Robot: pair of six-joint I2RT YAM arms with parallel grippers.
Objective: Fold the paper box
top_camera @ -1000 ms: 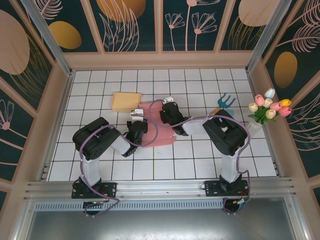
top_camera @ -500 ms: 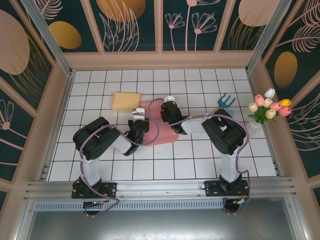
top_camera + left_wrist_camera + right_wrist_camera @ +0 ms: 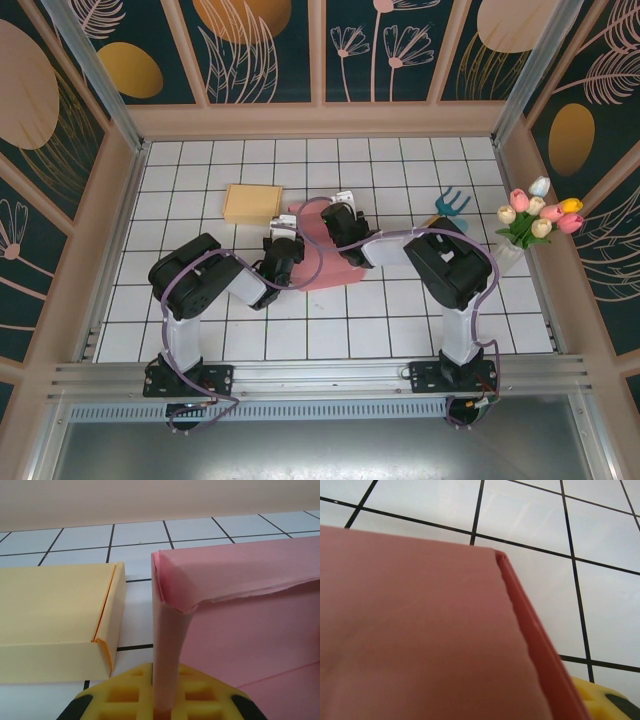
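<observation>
The pink paper box (image 3: pixel 325 262) lies partly folded on the tiled table, between my two grippers. My left gripper (image 3: pixel 284 246) is at its left side. In the left wrist view that gripper (image 3: pixel 165 707) is shut on an upright pink flap (image 3: pixel 170 645), which is pinched between the yellow pads (image 3: pixel 125 695). The box's raised back wall (image 3: pixel 240 580) bends off to the right. My right gripper (image 3: pixel 345 213) is at the box's far edge. A pink panel (image 3: pixel 420 630) covers its jaws, and one yellow finger (image 3: pixel 602 697) shows past the panel's folded edge.
A folded yellow box (image 3: pixel 252 203) lies just left of the pink one, close to the pinched flap (image 3: pixel 55 615). A teal fork-shaped tool (image 3: pixel 453 203) and a vase of tulips (image 3: pixel 535 220) stand at the right. Wooden walls enclose the table (image 3: pixel 400 310).
My left gripper has moved right and slightly away with the flap, and the whole box has shifted to the right. The right gripper has shifted slightly to the right.
</observation>
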